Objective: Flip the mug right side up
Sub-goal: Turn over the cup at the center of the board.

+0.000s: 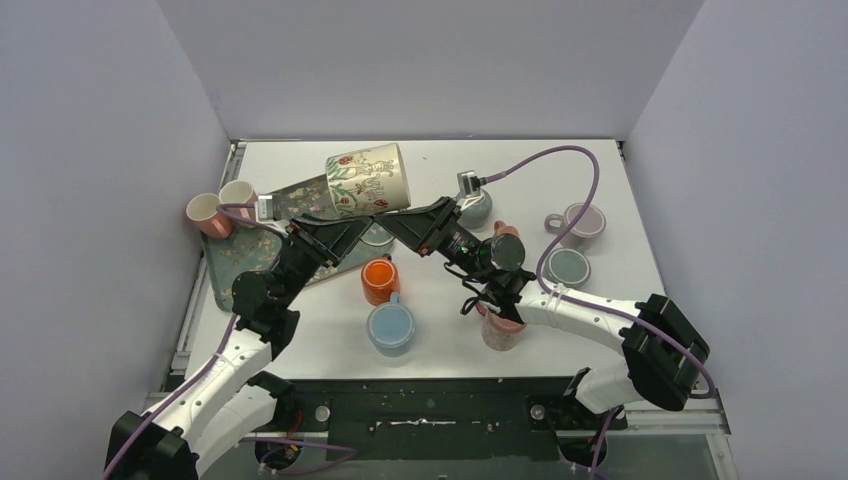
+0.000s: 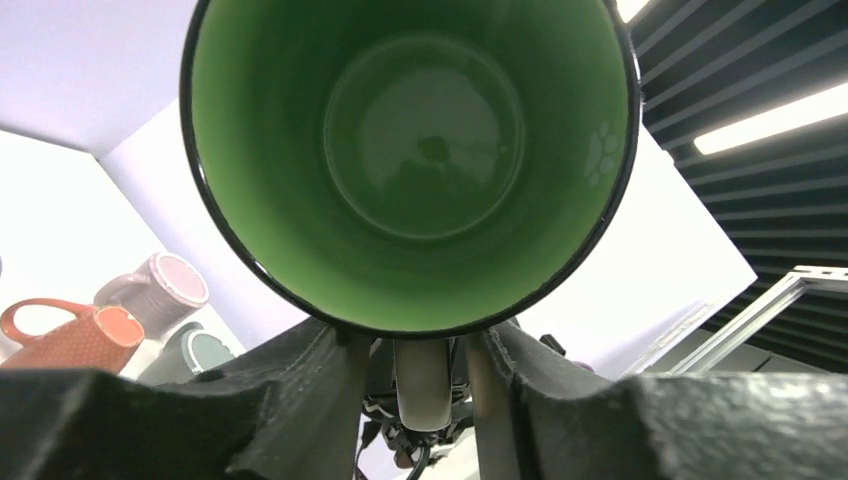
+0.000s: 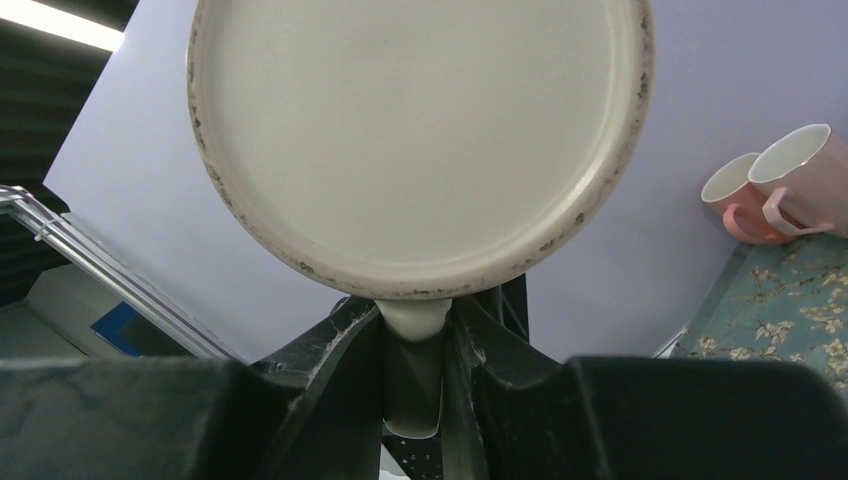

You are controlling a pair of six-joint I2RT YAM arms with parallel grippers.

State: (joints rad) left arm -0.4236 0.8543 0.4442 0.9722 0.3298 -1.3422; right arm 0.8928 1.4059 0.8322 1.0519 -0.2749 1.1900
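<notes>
The cream mug with a flower pattern (image 1: pixel 365 180) is held in the air on its side, handle pointing down. Its green inside fills the left wrist view (image 2: pixel 410 150), and its flat cream base fills the right wrist view (image 3: pixel 420 140). My right gripper (image 1: pixel 402 222) (image 3: pixel 415 370) is shut on the handle, with both fingers pressed against it. My left gripper (image 1: pixel 338 230) (image 2: pixel 422 370) straddles the same handle from the mouth side, with a small gap on each side, so it is open.
On the table below stand an orange mug (image 1: pixel 380 280) and a blue mug (image 1: pixel 390 327). Two pink mugs (image 1: pixel 205 213) stand by a flowered tray (image 1: pixel 232 265) at the left. A grey mug (image 1: pixel 477 208), a lilac mug (image 1: pixel 582 222), a grey-green mug (image 1: pixel 567 267) and a pink mug (image 1: pixel 502 328) are at the right.
</notes>
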